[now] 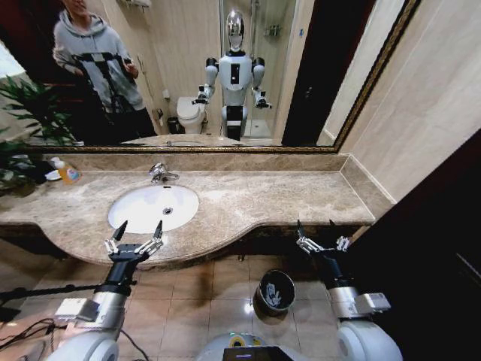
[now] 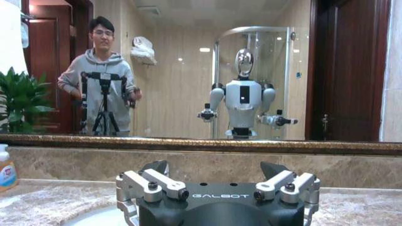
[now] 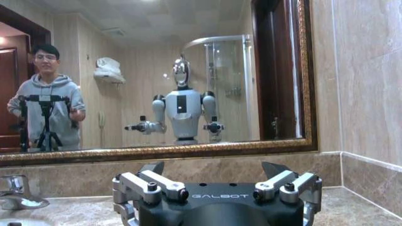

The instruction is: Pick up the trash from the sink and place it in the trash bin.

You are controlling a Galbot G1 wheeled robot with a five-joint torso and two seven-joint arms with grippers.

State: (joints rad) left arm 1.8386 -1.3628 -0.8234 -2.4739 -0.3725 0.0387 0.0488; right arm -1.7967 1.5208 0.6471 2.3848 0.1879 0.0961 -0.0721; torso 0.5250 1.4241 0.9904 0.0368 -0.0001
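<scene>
One white oval sink (image 1: pixel 154 208) is set into the brown-beige marble counter (image 1: pixel 255 199), and nothing but its small dark drain can be made out in the bowl from the head view; no piece of trash can be told apart there. A chrome tap (image 1: pixel 159 173) stands at the rim of the basin on the mirror side. Inside the trash bin (image 1: pixel 275 292), which stands on the tiled floor (image 1: pixel 199 289) below the counter's front edge and between the two arms, pale shapes are seen against the black interior; whether they are objects or a liner cannot be told.

The left gripper (image 1: pixel 134 239) is held at the front edge of the counter, just before the sink, with its two fingers spread wide apart and nothing between them. The right gripper (image 1: pixel 323 236) is held at the counter's front edge farther to the right, nearer the side wall and well apart from the sink; its fingers are likewise spread wide and empty.

An orange-labelled bottle (image 1: pixel 67 173) is seen at the far left of the counter beside a green plant (image 1: pixel 26 113). A gold-framed mirror (image 1: pixel 225 68) is mounted above the counter.
</scene>
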